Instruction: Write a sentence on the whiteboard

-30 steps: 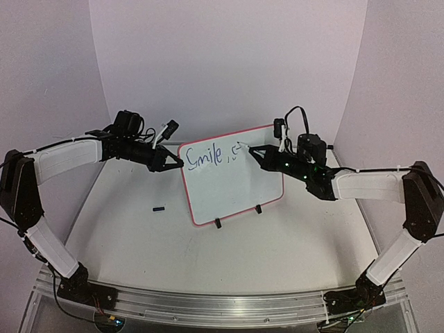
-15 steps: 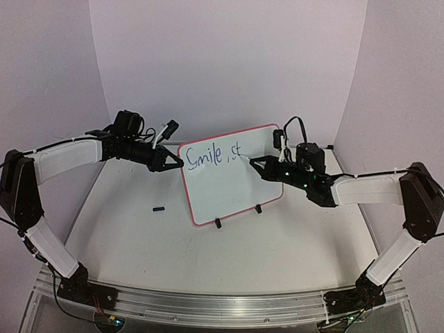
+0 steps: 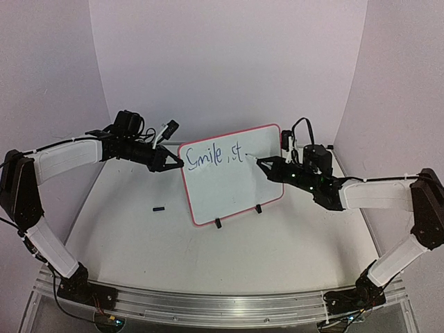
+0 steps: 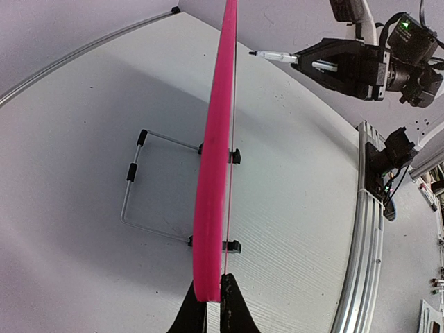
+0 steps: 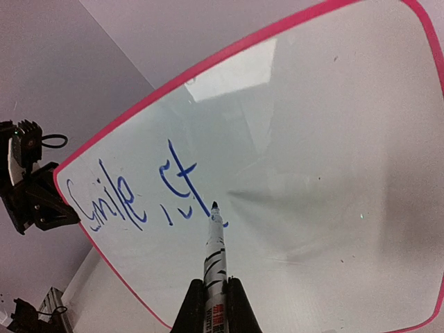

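The whiteboard (image 3: pixel 232 187) with a red-pink frame stands upright on two black clip feet in the middle of the table. Blue lettering (image 3: pixel 216 157) on it reads "Smile, st". My left gripper (image 3: pixel 179 164) is shut on the board's left edge; the left wrist view shows the pink edge (image 4: pixel 211 208) pinched between the jaws. My right gripper (image 3: pixel 267 166) is shut on a white marker (image 5: pixel 214 260). The marker tip (image 5: pixel 214 205) sits at the board just right of the "t" (image 5: pixel 182 177). The lettering also shows in the right wrist view (image 5: pixel 132 194).
A small black marker cap (image 3: pixel 159 208) lies on the table left of the board. A wire stand (image 4: pixel 149 184) props the board from behind. An aluminium rail (image 3: pixel 208 305) runs along the near table edge. Pale walls enclose the back and sides.
The right gripper moved rightward along the board with the marker. The lettering grew from "Smile, s" to "Smile, st". The left arm stayed still.
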Robot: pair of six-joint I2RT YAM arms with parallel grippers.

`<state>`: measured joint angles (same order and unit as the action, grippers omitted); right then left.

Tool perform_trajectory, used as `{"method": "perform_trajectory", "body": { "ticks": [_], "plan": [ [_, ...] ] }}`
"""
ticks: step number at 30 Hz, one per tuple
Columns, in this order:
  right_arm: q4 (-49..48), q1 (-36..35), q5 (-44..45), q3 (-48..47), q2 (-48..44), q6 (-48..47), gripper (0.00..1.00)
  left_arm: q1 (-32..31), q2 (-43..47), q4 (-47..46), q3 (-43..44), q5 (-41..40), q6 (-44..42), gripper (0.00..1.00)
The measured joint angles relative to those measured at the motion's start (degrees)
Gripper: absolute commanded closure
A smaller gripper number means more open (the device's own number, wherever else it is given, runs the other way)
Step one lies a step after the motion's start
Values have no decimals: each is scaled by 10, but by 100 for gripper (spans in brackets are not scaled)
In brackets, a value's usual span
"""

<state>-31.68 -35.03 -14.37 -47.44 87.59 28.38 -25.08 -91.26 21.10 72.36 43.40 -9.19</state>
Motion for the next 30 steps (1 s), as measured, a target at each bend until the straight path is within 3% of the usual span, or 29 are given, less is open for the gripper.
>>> {"method": "perform_trajectory", "body": {
  "ticks": [7, 30],
  "plan": [
    [-3, 0, 2, -3, -26, -8, 100, -1, 0, 0, 0, 0, 0, 100],
    [-4, 9, -6, -34, 21, -12, 100, -2, 0, 0, 0, -1, 0, 100]
  ]
}}
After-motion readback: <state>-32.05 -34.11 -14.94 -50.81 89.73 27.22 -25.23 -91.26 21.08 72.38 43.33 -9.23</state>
